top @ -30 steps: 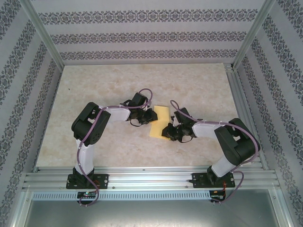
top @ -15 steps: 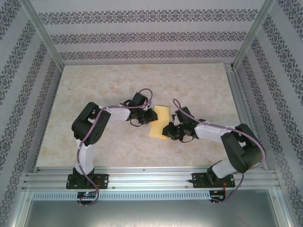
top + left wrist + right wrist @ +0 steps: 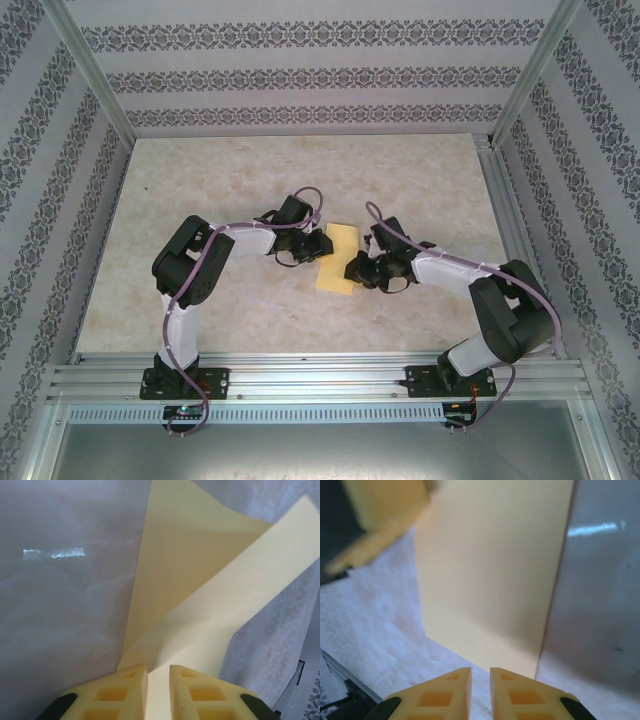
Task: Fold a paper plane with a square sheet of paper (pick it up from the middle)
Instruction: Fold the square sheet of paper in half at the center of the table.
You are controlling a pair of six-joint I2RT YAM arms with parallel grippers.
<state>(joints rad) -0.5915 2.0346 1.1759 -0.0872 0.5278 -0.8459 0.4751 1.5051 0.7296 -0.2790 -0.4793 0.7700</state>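
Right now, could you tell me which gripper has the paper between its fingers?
The left gripper: the square sheet of paper runs in between its jaws. The right gripper stops just short of the sheet's near edge, with nothing pinched.

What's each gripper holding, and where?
Left gripper pinches the paper at the edge of its lifted flap. Right gripper holds nothing; its tips sit just short of the paper's edge.

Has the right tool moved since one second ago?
Yes. In the top view the right tool has shifted slightly away from the near aluminium rail, toward the far side.
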